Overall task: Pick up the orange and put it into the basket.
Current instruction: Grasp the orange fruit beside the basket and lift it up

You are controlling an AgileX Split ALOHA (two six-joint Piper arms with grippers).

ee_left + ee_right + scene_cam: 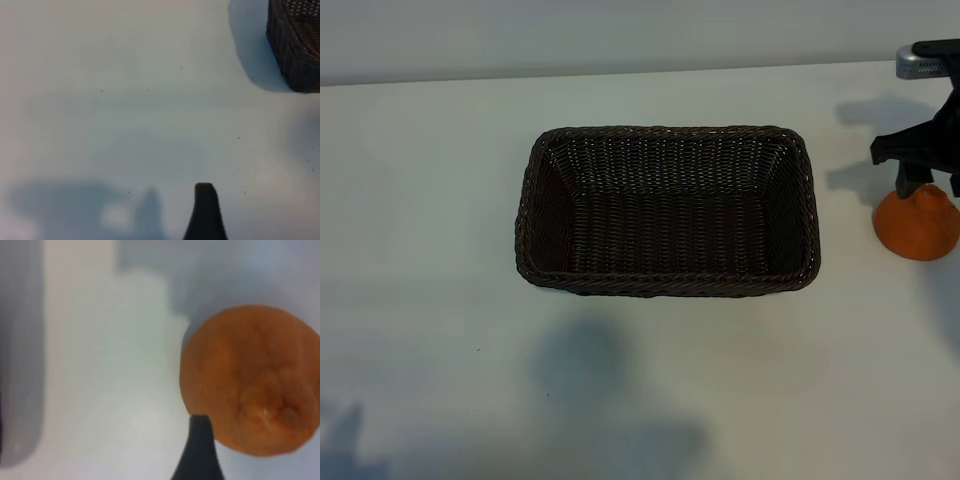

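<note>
The orange (917,224) sits on the counter (420,200) well to the right of the empty basket (665,283), and the right pincer (927,172) hangs just above it, jaws spread wide and holding nothing. The step in hand looks like the grasp: centre the jaws over the fruit's widest part before descending, since one finger (199,450) sits off to its side, then close gently. The left pincer (205,212) idles open over bare counter near the basket
</note>
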